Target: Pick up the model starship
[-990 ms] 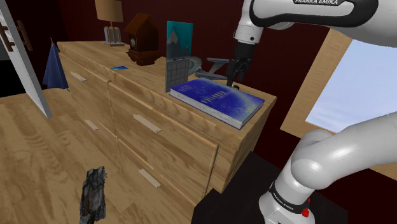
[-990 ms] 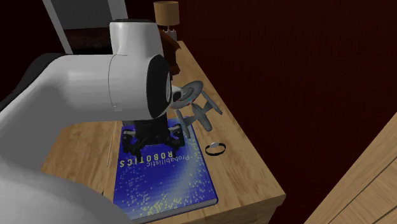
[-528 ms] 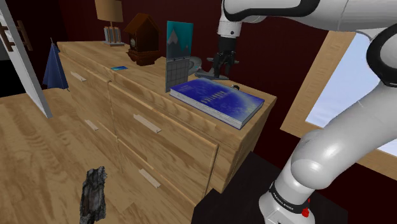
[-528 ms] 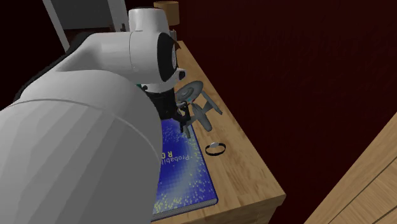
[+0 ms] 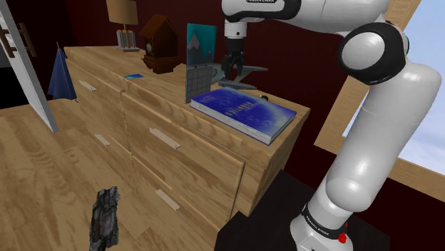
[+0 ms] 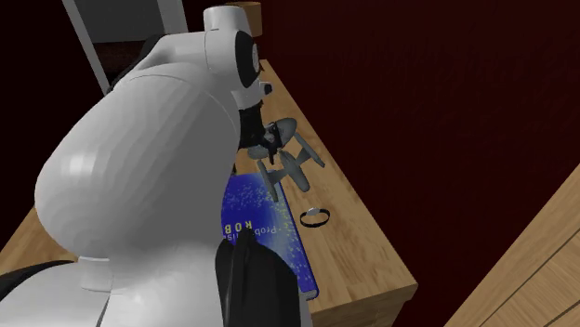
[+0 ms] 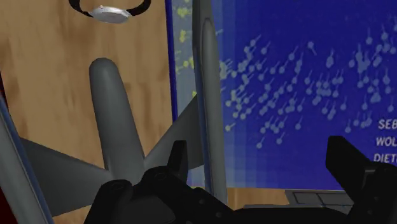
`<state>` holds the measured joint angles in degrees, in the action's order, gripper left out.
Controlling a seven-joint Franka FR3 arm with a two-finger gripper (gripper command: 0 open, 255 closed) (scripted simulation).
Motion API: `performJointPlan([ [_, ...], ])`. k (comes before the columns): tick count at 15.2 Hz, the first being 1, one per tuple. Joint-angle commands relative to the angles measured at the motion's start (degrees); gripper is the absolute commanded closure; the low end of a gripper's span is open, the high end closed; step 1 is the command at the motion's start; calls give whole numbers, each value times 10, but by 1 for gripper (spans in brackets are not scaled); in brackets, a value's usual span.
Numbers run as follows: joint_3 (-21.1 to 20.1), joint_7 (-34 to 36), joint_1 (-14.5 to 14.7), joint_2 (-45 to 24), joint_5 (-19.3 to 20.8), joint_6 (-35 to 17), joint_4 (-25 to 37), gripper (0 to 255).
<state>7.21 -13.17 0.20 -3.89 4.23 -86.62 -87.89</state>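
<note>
End effector (image 5: 233,75) shifted toward shoulder view's left, now over model starship (image 6: 296,163), fingers apart, nothing clasped

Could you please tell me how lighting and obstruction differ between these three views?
Shoulder view: evenly lit, dresser and blue book plain. Second exterior view: dim, white arm hides much of the dresser. Wrist view: bright, grey starship looms close.

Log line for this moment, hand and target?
hand: open, over model starship | model starship: on dresser by blue book, not grasped | phase: pre-grasp
</note>
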Motion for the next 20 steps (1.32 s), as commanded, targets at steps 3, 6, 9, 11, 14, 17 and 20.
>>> performJointPlan([
  [3,3,-26,-7,-127,2,52,167,0],
  [6,4,-41,-14,-211,2,97,290,0],
  [9,4,-37,-12,-197,3,66,244,0],
  [11,3,-35,-11,-190,4,46,217,0],
  [14,3,-32,-10,-182,5,22,186,0],
  [17,3,-32,-10,-182,5,24,187,255],
  [20,3,-32,-10,-183,5,24,187,255],
])
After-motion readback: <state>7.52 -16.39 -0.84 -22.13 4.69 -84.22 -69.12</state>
